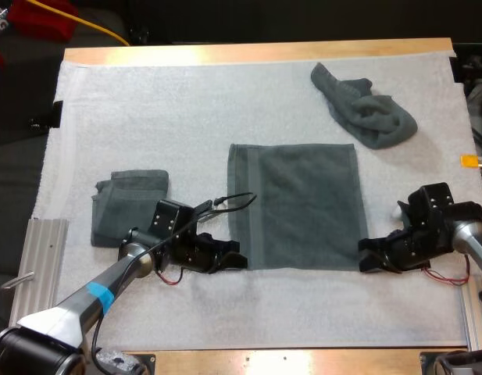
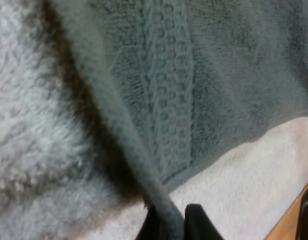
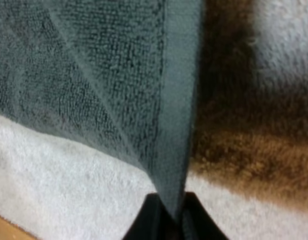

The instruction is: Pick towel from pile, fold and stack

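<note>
A dark grey-green towel (image 1: pixel 301 203) lies spread flat in the middle of the white mat. My left gripper (image 1: pixel 234 259) is shut on its near left corner, and in the left wrist view the towel's edge (image 2: pixel 144 150) runs down between my black fingertips (image 2: pixel 196 220). My right gripper (image 1: pixel 367 256) is shut on the near right corner; the right wrist view has the towel's hem (image 3: pixel 176 125) pinched between the fingers (image 3: pixel 149 220). A folded towel (image 1: pixel 127 205) lies at the left. A crumpled towel (image 1: pixel 365 109) sits at the far right.
The white mat (image 1: pixel 186 109) covers most of the wooden table (image 1: pixel 264 51). A metal rail (image 1: pixel 39 266) lies along the mat's left near side. Bare mat stretches between the spread towel and the table's near edge.
</note>
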`<action>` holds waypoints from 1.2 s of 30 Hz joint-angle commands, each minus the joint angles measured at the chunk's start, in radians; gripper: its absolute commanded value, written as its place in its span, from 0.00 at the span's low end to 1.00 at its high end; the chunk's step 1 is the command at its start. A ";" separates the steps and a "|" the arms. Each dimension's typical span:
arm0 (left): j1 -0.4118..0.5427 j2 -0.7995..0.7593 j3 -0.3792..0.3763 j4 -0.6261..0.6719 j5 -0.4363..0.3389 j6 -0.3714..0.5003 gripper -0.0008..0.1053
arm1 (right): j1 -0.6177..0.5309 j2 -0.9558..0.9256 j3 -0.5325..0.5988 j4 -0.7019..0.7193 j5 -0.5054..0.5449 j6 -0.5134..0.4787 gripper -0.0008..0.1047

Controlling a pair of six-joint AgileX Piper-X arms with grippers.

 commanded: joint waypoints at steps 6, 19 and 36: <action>-0.012 -0.159 -0.002 0.243 -0.106 0.164 0.01 | 0.001 -0.130 0.007 0.050 -0.005 0.062 0.02; -0.223 -0.299 -0.002 0.460 -0.265 0.194 0.01 | 0.182 -0.281 0.007 0.233 0.167 0.086 0.02; 0.095 -0.232 -0.002 0.260 0.121 0.091 0.01 | 0.261 -0.267 0.007 -0.158 0.148 0.481 0.02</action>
